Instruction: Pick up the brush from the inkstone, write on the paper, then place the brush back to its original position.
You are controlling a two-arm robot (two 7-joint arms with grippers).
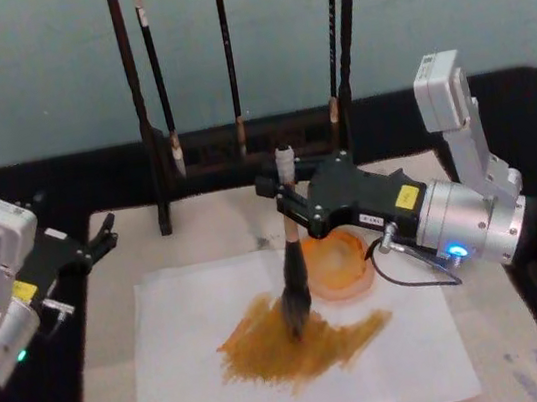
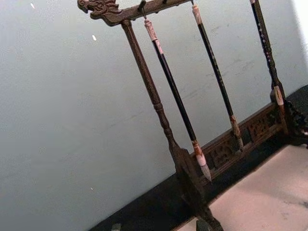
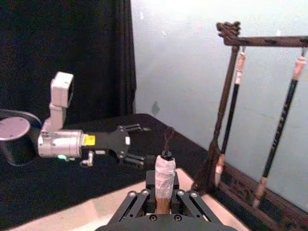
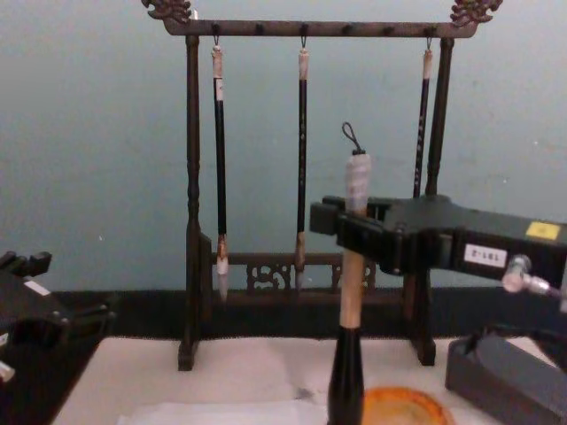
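Head view: right gripper (image 1: 289, 203), black and blocky, is clamped on the pale bamboo handle of the brush (image 1: 293, 258). The brush stands near upright, its bushy tip touching the paper (image 1: 183, 375). The sheet is thin and white, lying on a beige mat (image 1: 223, 233). A ragged ochre smear (image 1: 315, 344) spreads under the bristles. A round, glossy orange dish (image 1: 344, 265) sits just beside the brush. Left gripper (image 1: 104, 236) hangs at the mat's left edge.

Left wrist view: carved dark wooden rack (image 2: 159, 106) with thin dark brushes (image 2: 175, 96) hung from it.

Right wrist view: whitish wrapped handle end with a cord loop. The left gripper's fingers are spread apart.

Chest view: black ferrule below the tan handle, jaws tight around it.
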